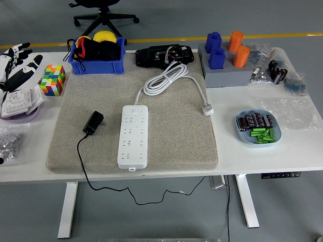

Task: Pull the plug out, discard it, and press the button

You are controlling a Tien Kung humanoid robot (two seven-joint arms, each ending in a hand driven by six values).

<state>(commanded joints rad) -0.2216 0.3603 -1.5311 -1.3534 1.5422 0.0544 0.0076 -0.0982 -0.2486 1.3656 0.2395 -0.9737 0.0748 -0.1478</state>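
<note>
- The white surface [262,151] is stretching across the frame, standing on a grey floor with a yellow line and an office chair base [103,12] behind.
- A grey felt mat [176,136] is lying across the middle of the surface.
- The white power strip [133,135] is lying lengthwise on the mat — its sockets are sitting empty, its white cable [166,78] coiling toward the far edge.
- The black plug [94,122] is lying on the mat just left of the strip, apart from it, its black cord [81,161] trailing off the near edge.
- The left hand [15,68] is hovering at the far left, fingers spread, gripping nothing.
</note>
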